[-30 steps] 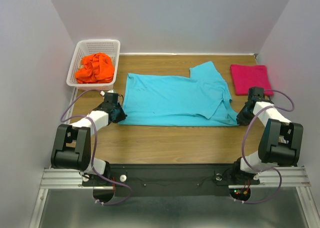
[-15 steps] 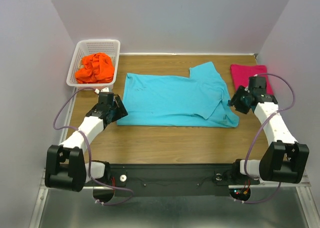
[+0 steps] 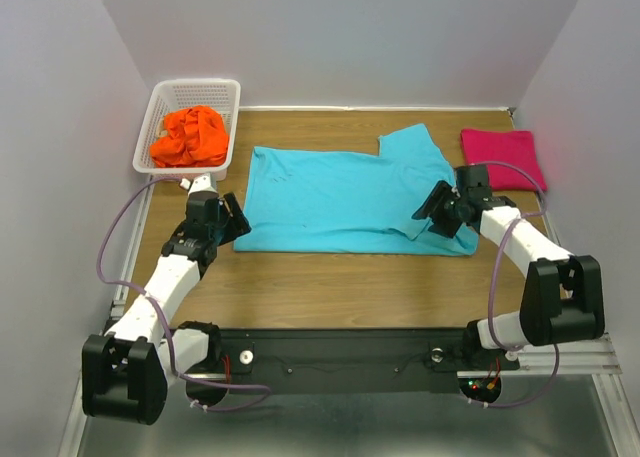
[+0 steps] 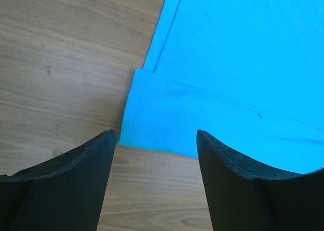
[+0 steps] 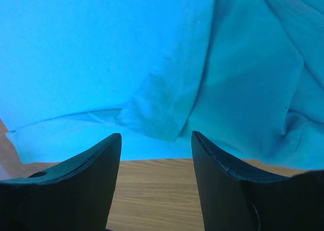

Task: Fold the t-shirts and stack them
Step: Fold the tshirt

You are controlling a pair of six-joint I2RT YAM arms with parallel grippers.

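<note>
A turquoise-blue t-shirt point(image 3: 340, 199) lies spread on the wooden table, partly folded, with a sleeve flap turned over on its right side. A magenta-pink t-shirt point(image 3: 502, 158) rests folded at the back right. An orange t-shirt point(image 3: 190, 135) is crumpled in the white basket point(image 3: 160, 107). My left gripper point(image 3: 234, 222) hovers open at the blue shirt's near-left corner point(image 4: 152, 125), holding nothing. My right gripper point(image 3: 432, 207) is open above the shirt's near-right part, over the folded sleeve tip point(image 5: 162, 117), empty too.
The basket stands at the back left corner. Grey walls close in the table on the left, right and back. Bare wood point(image 3: 340, 282) runs between the blue shirt's near hem and the arm bases.
Both grippers have opened and let go of the blue shirt's near corners. The left gripper rose at the shirt's left edge; the right gripper rose and swung left over the shirt.
</note>
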